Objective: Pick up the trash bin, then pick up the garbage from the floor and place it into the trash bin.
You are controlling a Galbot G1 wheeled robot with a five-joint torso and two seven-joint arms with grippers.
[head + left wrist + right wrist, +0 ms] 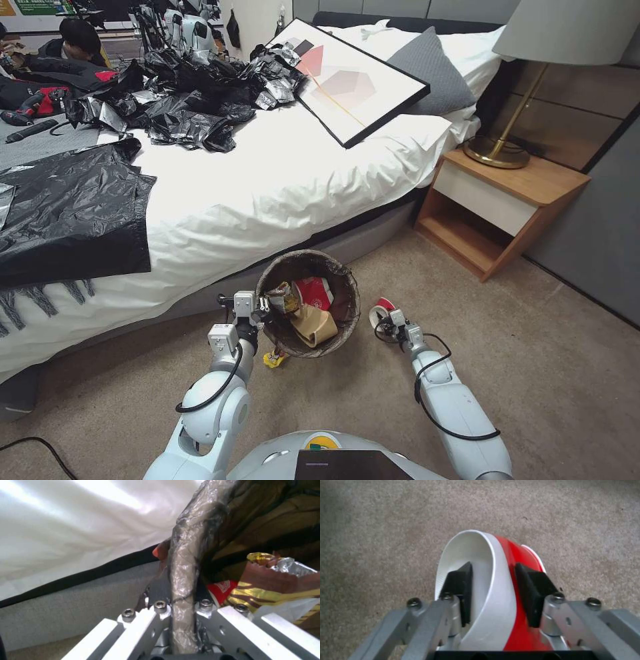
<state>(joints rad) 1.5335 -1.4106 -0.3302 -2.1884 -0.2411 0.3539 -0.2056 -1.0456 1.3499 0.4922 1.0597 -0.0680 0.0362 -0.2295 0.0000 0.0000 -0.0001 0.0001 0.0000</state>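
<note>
The trash bin (337, 327), lined with a dark bag, is tilted beside the bed, and my left gripper (262, 308) is shut on its near-left rim. In the left wrist view the fingers clamp the bag-covered rim (182, 580). Inside the bin lie a red-and-white cup (313, 291), a brown cardboard piece (313, 325) and a gold snack wrapper (266, 590). Just right of the bin, my right gripper (387, 321) is closing on the wall of another red-and-white paper cup (493, 562), one pad (460, 580) inside and one outside, over the carpet. A yellow wrapper (273, 359) lies on the floor under the bin's left side.
The bed (280, 180) with a white sheet runs behind the bin, carrying black plastic sheets (67, 207) and a framed picture (350, 80). A wooden nightstand (500, 207) with a lamp (533, 73) stands at the right. Open carpet (533, 360) lies right of the arm.
</note>
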